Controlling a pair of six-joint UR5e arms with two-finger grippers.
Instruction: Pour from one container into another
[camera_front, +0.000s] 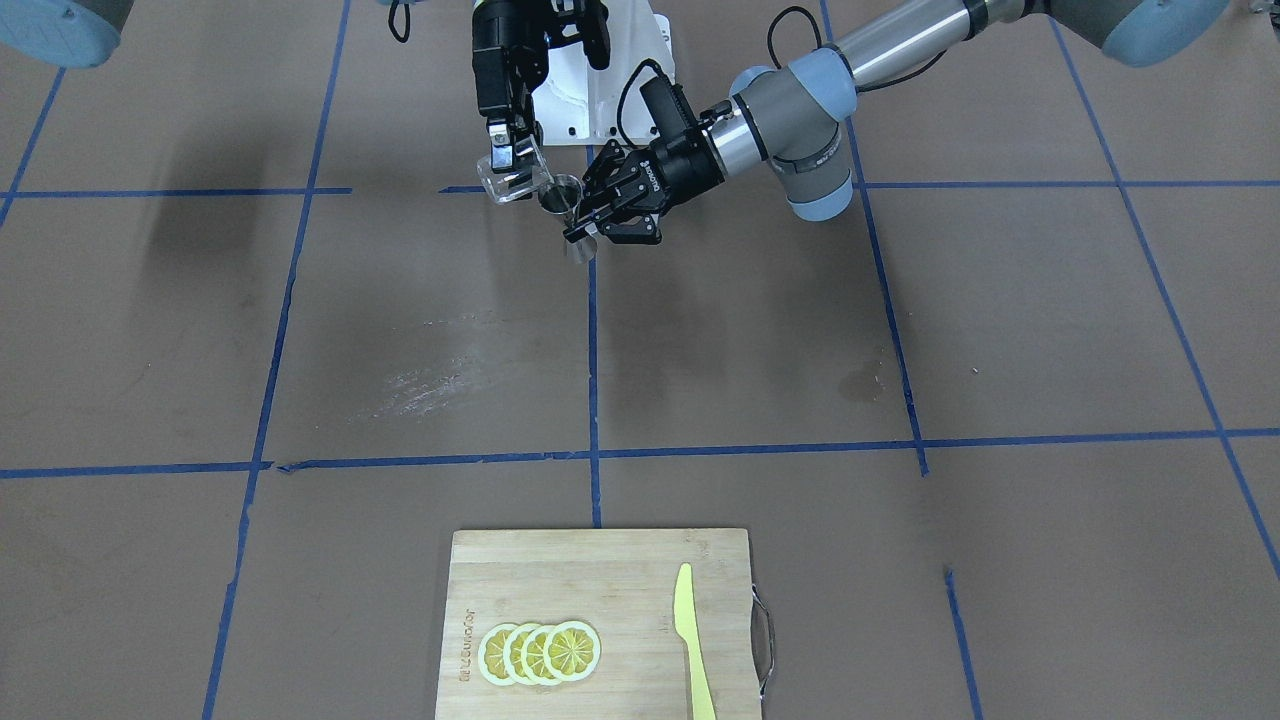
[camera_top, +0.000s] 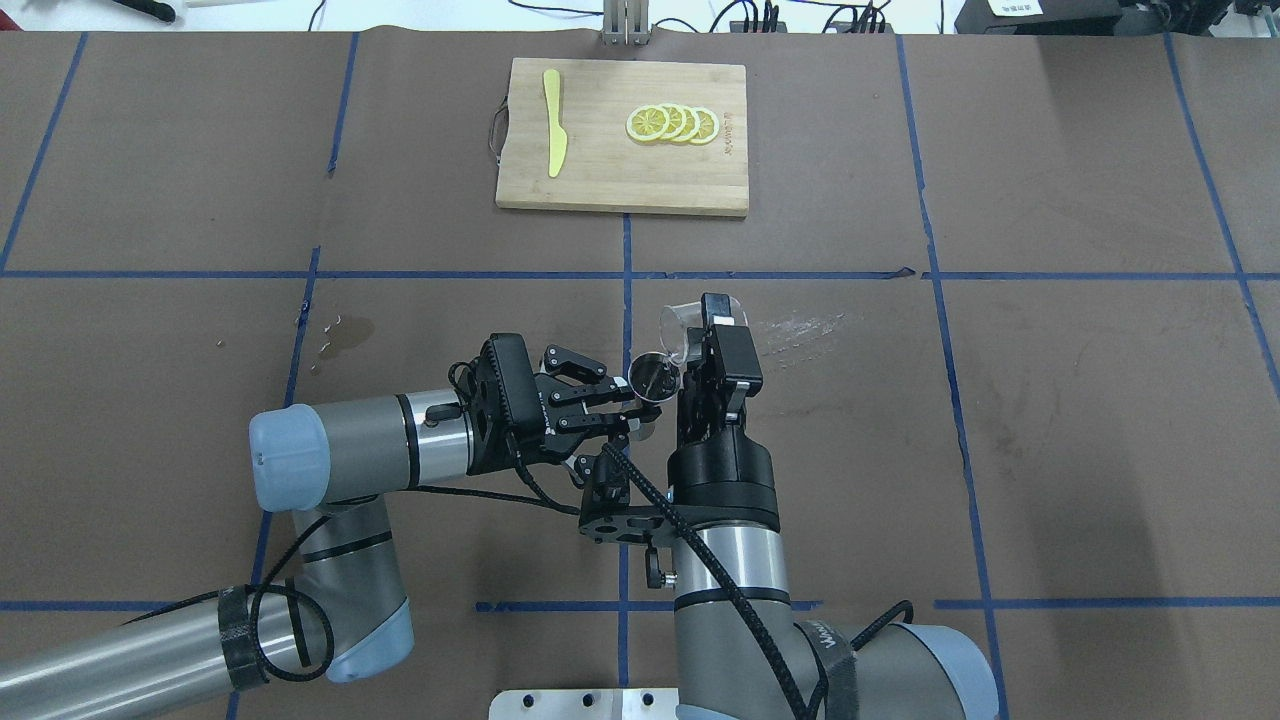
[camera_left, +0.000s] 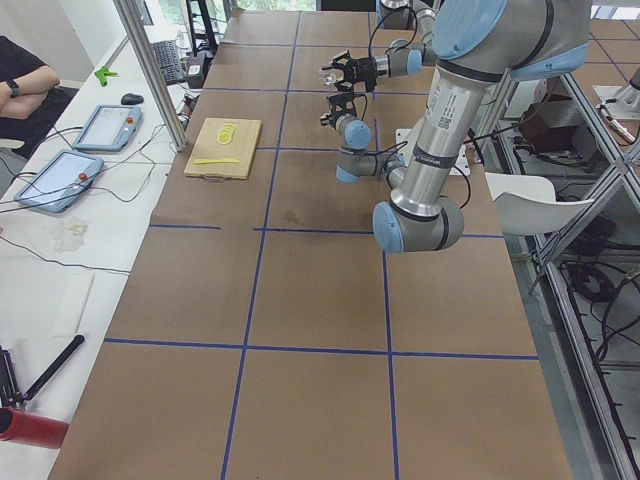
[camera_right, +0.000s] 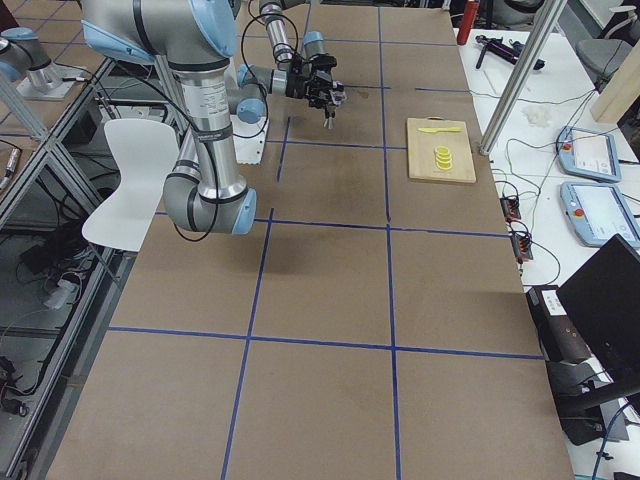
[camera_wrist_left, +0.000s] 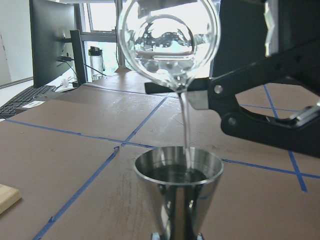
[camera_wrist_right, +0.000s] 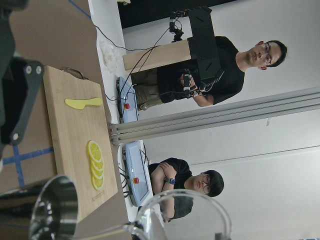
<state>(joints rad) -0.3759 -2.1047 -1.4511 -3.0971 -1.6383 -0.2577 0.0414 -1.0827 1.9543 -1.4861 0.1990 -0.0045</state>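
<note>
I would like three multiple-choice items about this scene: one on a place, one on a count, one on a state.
1. Where does the yellow knife lie? A) on the cutting board B) on the bare table C) in a gripper
2. How many lemon slices are there? A) two B) four C) six
3. How is the glass beaker? A) upright B) tilted, pouring into the metal cup C) lying empty
Answers: 1A, it rests on the board; 2B, four overlapping slices show; 3B, a clear stream falls into the cup.
</note>
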